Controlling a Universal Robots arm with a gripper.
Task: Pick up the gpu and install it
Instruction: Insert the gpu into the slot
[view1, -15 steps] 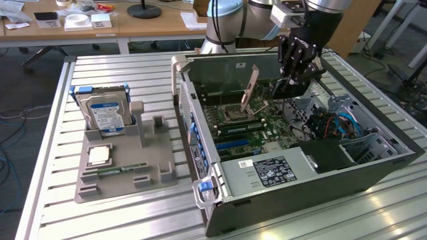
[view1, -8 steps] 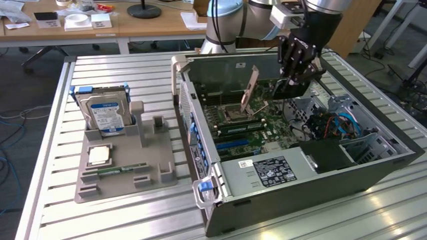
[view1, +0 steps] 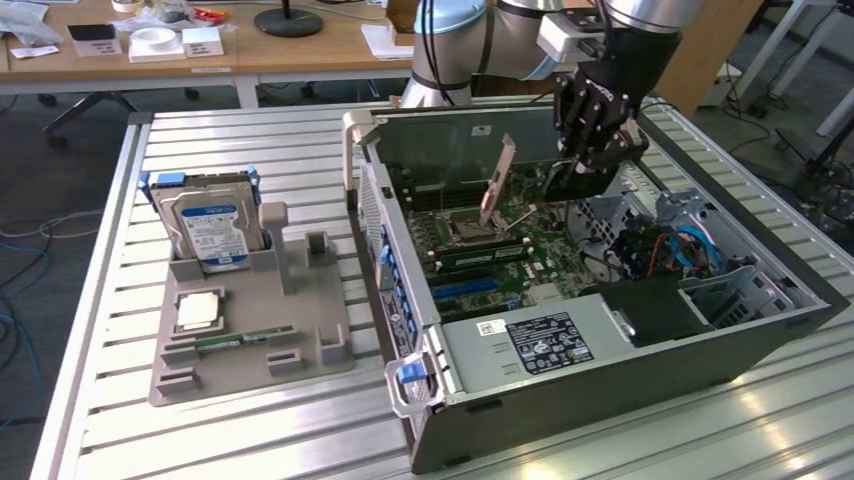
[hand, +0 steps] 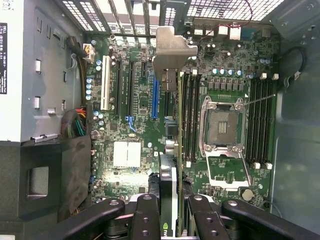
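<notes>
My gripper (view1: 585, 162) hangs inside the open computer case (view1: 747, 340), above the motherboard (view1: 514, 250). It is shut on the gpu (view1: 505, 175), a thin dark card held on edge, with its long metal bracket pointing toward the case's rear wall. In the wrist view the gpu (hand: 172, 55) runs edge-on away from the fingers (hand: 146, 215), its bracket end over the board near the blue slot (hand: 154, 97). The card hangs above the board, apart from it.
A CPU socket (hand: 222, 122) and memory slots lie beside the card. The power supply (view1: 534, 345) and a black shroud (view1: 654, 310) fill the case's near end. On the exterior view's left, a grey holder (view1: 254, 360) carries a blue-labelled hard drive (view1: 207, 225), a processor (view1: 200, 310) and a memory stick (view1: 234, 341).
</notes>
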